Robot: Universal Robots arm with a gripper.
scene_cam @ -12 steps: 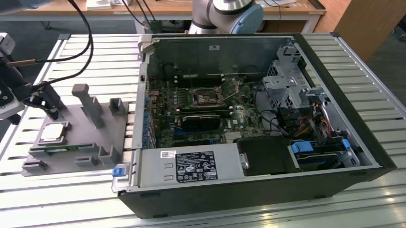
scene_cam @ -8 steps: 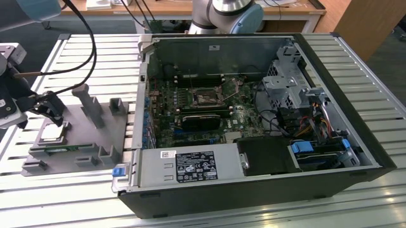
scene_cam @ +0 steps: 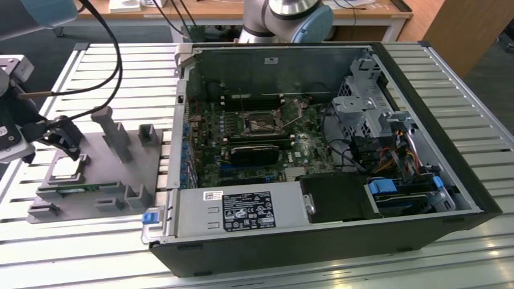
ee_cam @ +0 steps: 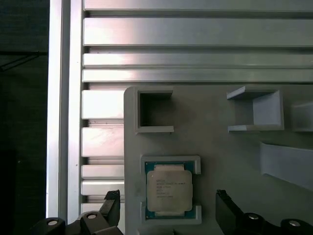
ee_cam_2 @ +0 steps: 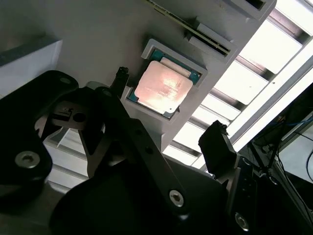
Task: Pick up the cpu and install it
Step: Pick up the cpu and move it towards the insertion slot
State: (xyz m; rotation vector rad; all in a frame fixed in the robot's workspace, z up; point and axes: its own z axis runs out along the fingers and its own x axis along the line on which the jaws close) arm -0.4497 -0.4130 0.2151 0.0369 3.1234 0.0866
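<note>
The cpu is a flat square chip with a silver metal top. It lies in a shallow pocket of the grey fixture plate at the exterior view's left. My gripper hovers just above it, open. In both wrist views the two black fingertips straddle the cpu with a gap on each side, touching nothing. One fingertip shows beside one edge of the cpu, and the other fingertip stands well off the opposite edge. My gripper holds nothing.
An open computer case lies at the exterior view's right, with the motherboard's socket exposed and a power supply in front. The fixture carries upright posts and a green memory stick. A slatted metal table lies beneath.
</note>
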